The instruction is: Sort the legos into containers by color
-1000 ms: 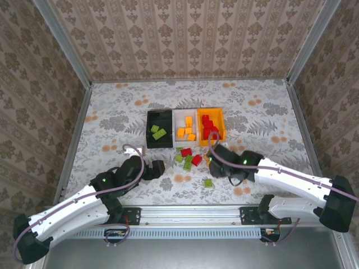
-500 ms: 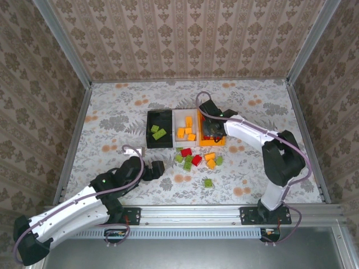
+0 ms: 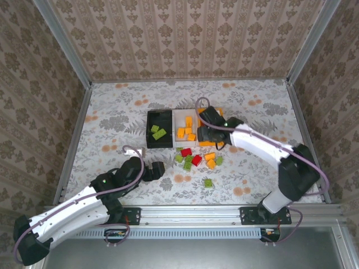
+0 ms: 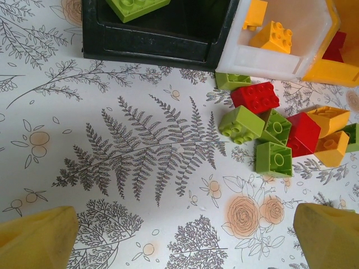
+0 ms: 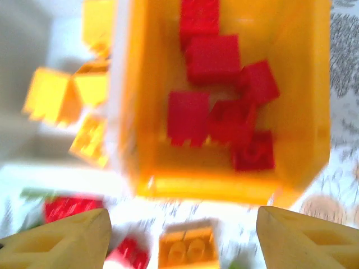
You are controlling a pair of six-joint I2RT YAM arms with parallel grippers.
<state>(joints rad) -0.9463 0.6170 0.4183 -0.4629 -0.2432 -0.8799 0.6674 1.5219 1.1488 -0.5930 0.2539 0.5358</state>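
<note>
From the top external camera, three containers stood side by side in the middle of the tabletop (image 3: 112, 112). The black bin (image 3: 160, 117) held two lime bricks and the white bin (image 3: 180, 116) held a few orange ones. The orange bin (image 3: 208, 143) was partly covered by the right gripper (image 3: 207, 132) poised over it. The unsorted legos (image 3: 195, 160) lay in a tight cluster just in front of the bins, with a lone green brick (image 3: 208, 182) apart from them, nearer the arms. The left gripper (image 3: 159, 168) hung above the table, just left of the cluster.

In the left wrist view, its fingers (image 4: 39, 238) were spread wide with nothing between them. Ahead, red, green and orange bricks touched one another, several tipped onto an edge. They looked light, rigid and smooth, unlikely to break but apt to skid or twist. The surest hold seemed to be across two flat opposite side walls, not over the studs. A brick at the edge of the cluster, or the lone one, seemed the easiest pick.

The right wrist view was blurred. That gripper's fingers (image 5: 61, 235) stood apart and empty above the near wall of the orange bin, which held about six red bricks. Orange bricks lay in the white bin beside it.
</note>
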